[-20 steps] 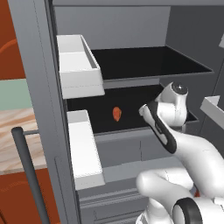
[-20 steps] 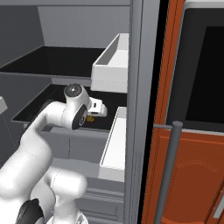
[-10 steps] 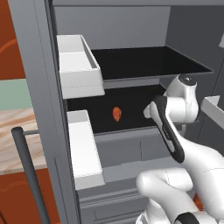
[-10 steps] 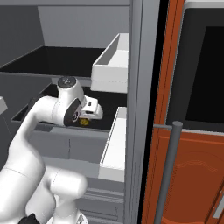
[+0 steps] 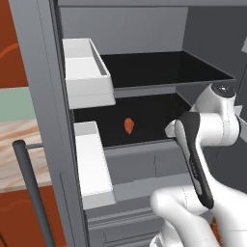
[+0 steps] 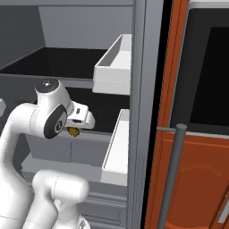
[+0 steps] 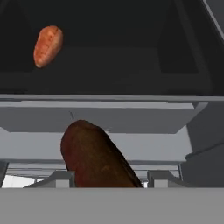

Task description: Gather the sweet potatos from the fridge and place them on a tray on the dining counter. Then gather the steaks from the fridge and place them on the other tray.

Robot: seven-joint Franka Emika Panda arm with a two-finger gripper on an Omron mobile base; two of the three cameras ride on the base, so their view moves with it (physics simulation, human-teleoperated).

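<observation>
Orange-red against black, a sweet potato [image 5: 129, 126] lay alone on the lower dark shelf [image 5: 144, 120] of the open fridge [image 5: 43, 72], well back from the shelf's grey front lip. In the hand view the same sweet potato [image 7: 47, 45] sat far up and to the left, beyond that lip. A second, darker reddish-brown sweet potato [image 7: 98, 162] stood clamped in the pincer [image 7: 105, 177], its two dark fingertips [image 7: 57, 179] pressed against either side of its lower end while its rounded tip pointed toward the shelf edge. From the right base view the pincer [image 6: 76, 130] hung just in front of the lower shelf, a small brownish lump showing beneath the white hand.

White door bins flanked the opening: an upper bin [image 5: 87, 72] and a lower bin [image 5: 94, 164] on the left door, and matching bins [image 6: 114, 67] seen from the other side. Above, an upper black shelf [image 5: 164, 67] jutted out over the lower one. A dark vertical door handle [image 5: 31, 193] stood in the foreground at left, with a strip of pale wood-look bench top [image 5: 19, 154] behind it. Red-brown cabinetry [image 6: 197, 134] and another grey bar handle [image 6: 172, 174] crowded the right side.
</observation>
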